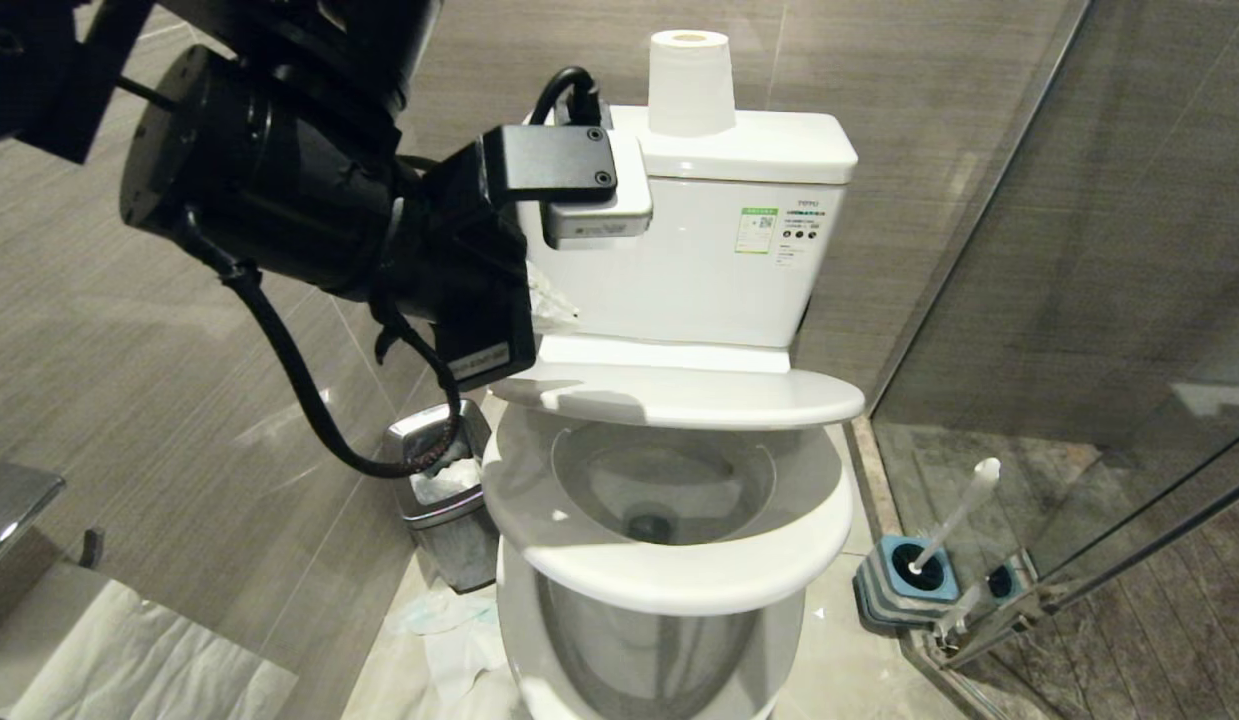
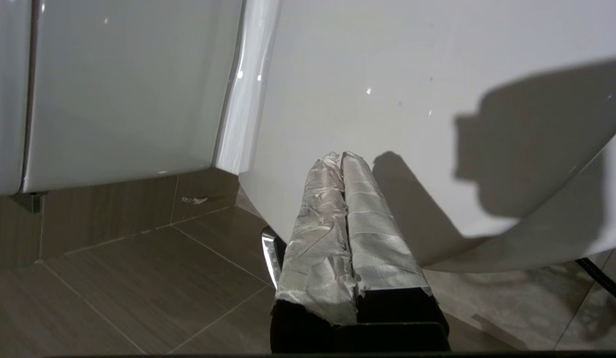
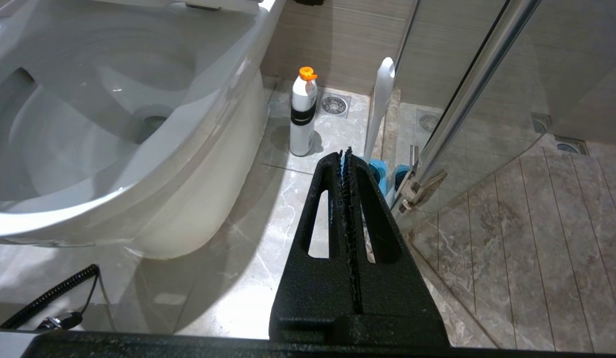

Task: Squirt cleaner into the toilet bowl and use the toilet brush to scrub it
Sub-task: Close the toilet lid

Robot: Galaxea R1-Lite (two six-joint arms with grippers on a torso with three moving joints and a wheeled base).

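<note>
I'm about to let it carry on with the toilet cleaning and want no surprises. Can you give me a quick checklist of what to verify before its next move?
1. Lid raised clear of the toilet bowl: not ok, only partly up.
2. Left gripper empty and shut: ok, at the lid.
3. Right gripper empty and shut: ok, low beside the bowl.
4. Toilet brush in its holder: ok.
5. Cleaner bottle upright on the floor: ok.
6. Cleaner in the water: cannot tell, no blue tint seen.

Your left arm (image 1: 279,190) was a bulky matte-black housing with a black cable looping beneath it and a silver-grey camera block bracketed by 2 screws. Your left gripper (image 2: 341,158) wore silvery tape on both fingers, while your right gripper (image 3: 345,155) had 2 rough black slotted fingers.
</note>
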